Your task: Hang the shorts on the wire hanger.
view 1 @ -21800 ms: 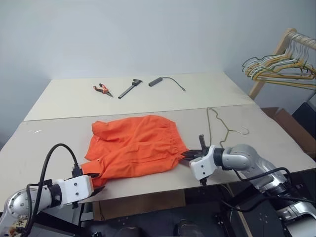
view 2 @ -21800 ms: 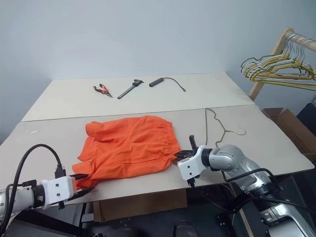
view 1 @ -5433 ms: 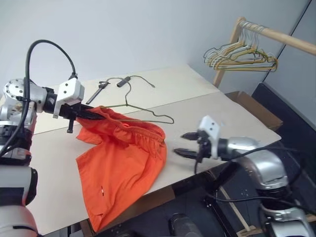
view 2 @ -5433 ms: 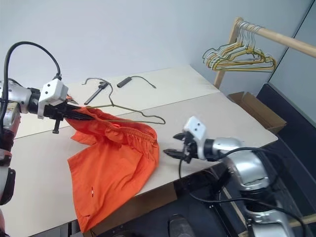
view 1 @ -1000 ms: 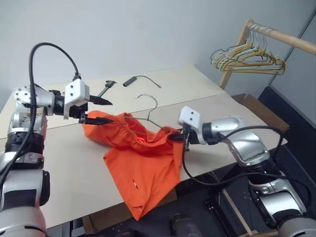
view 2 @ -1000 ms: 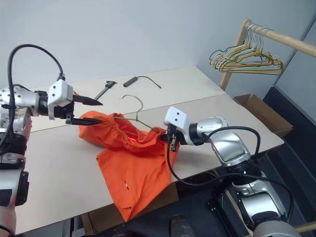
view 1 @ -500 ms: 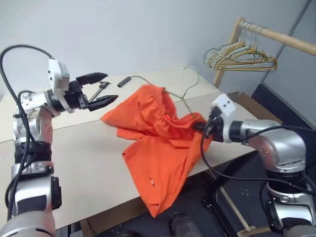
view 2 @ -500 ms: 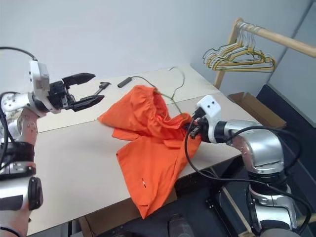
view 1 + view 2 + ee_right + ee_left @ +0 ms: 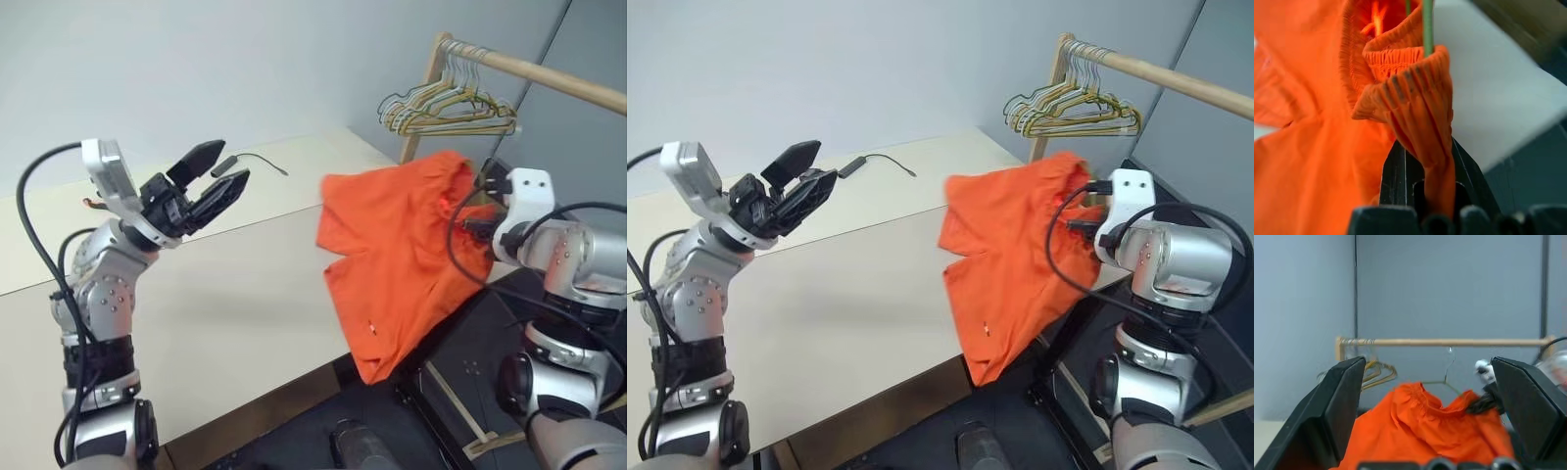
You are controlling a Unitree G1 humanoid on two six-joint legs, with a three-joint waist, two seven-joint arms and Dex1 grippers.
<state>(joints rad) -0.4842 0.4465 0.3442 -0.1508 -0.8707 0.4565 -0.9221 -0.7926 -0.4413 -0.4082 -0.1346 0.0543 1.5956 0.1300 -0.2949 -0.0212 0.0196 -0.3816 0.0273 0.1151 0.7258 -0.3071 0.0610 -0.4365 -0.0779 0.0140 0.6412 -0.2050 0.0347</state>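
L gripper (image 9: 211, 176): jaws wide, empty | R gripper (image 9: 1422, 169): jaws clamped on shorts (image 9: 407, 245) waistband

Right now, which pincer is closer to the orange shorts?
Right. The right pincer is clamped on the shorts' waistband, holding them up; the left pincer is open above the table, well clear.

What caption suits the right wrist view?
Right gripper pinching the orange shorts' gathered waistband, green wire hanger threaded inside.
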